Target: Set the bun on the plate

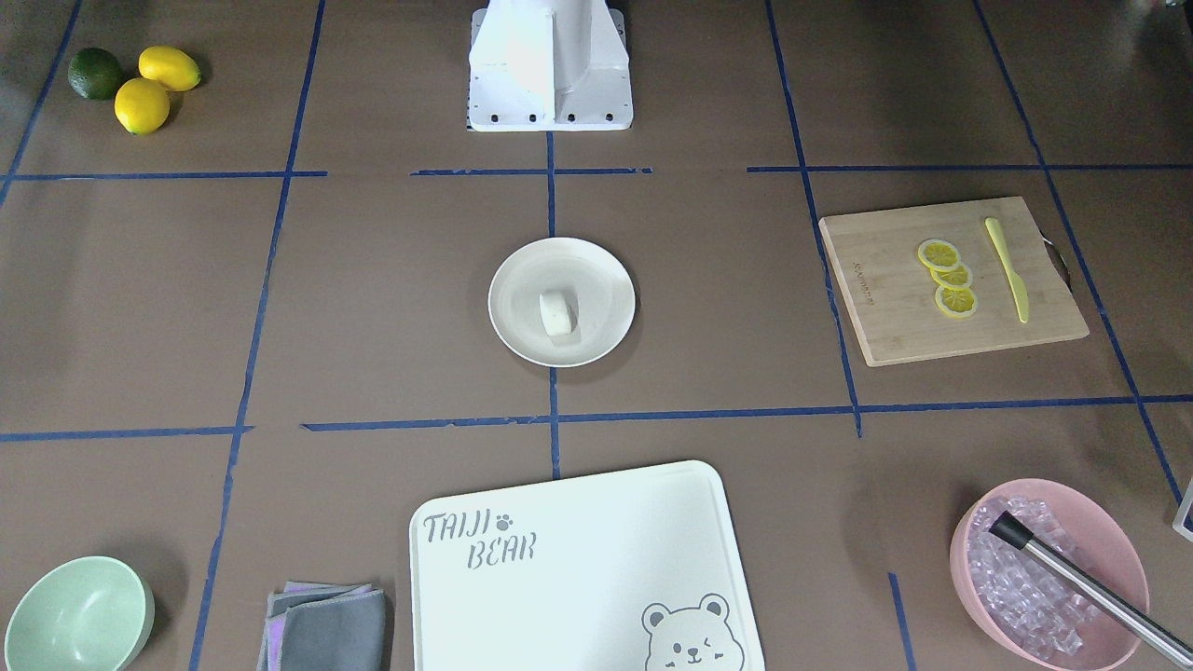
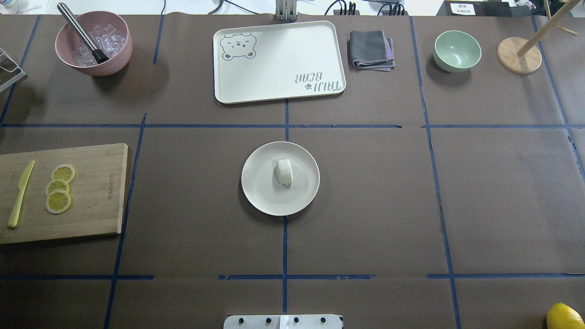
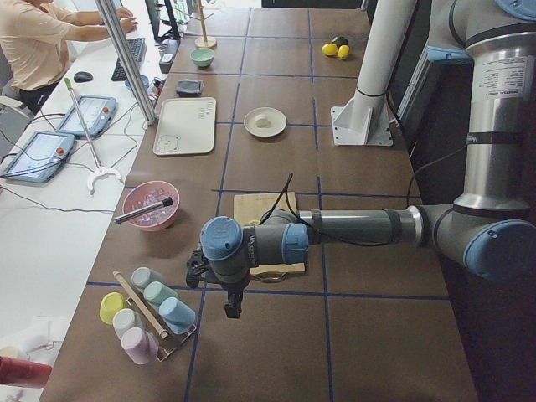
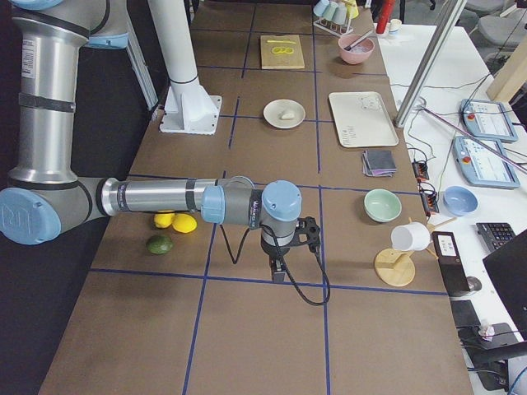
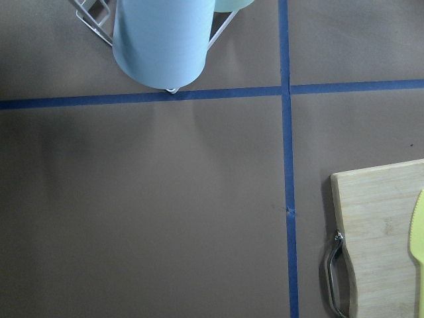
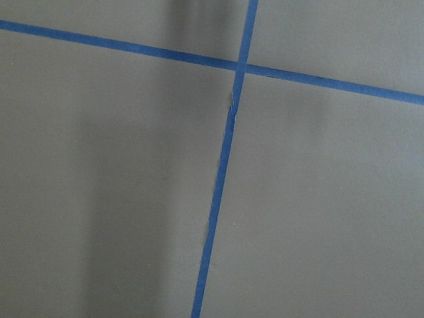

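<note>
Brown table paper (image 6: 318, 199) crossed by blue tape (image 6: 218, 199) is all my right wrist camera shows. My left wrist camera adds a pale blue cup (image 5: 162, 40) on its wire rack at the top and a corner of the bamboo cutting board (image 5: 377, 225) at lower right. Neither wrist view shows my fingers.

Only the side cameras catch my left gripper (image 3: 232, 306) and my right gripper (image 4: 278, 271). Each hangs pointing down over bare table at its own end, and from there I cannot tell whether the jaws are apart or together. Nothing shows in either one.

The bun (image 2: 284, 171) lies on the plate (image 2: 260, 187) at the table's middle, a little off centre and well inside the low rim. It sits well apart from both my arms. The front camera agrees, with the bun (image 1: 557, 312) resting flat on the plate (image 1: 517, 303).

I judge the placing done, so the step in hand is only to keep clear. To do that well I would leave the bun alone. It sits stable, and any nudge risks rolling it toward the rim.

Any travel should run high and along the table's edges, never across the plate. My left arm has to mind the cup rack and the cutting board beside it. My right arm has to mind the lemons (image 4: 175, 221) and the lime (image 4: 160, 244) near its forearm.
</note>
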Action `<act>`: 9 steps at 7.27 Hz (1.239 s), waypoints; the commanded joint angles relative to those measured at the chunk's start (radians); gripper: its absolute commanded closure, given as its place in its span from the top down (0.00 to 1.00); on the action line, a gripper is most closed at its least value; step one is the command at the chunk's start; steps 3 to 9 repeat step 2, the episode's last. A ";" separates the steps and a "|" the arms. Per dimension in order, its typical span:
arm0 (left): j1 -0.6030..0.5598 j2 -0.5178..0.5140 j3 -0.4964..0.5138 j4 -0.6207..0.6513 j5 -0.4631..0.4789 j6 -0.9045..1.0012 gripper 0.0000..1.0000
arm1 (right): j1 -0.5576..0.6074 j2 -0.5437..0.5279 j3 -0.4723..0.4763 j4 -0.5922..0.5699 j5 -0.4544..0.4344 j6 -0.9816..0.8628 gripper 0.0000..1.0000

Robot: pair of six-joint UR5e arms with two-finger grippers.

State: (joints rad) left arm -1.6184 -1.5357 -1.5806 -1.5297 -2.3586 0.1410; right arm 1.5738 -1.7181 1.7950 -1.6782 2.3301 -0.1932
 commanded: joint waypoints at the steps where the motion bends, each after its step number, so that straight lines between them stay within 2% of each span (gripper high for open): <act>1: 0.000 0.002 -0.004 0.000 0.001 0.002 1.00 | 0.000 0.003 0.001 0.000 0.000 0.000 1.00; 9: 0.000 0.003 -0.006 0.000 -0.001 0.002 1.00 | 0.000 0.003 0.001 0.000 0.000 0.000 1.00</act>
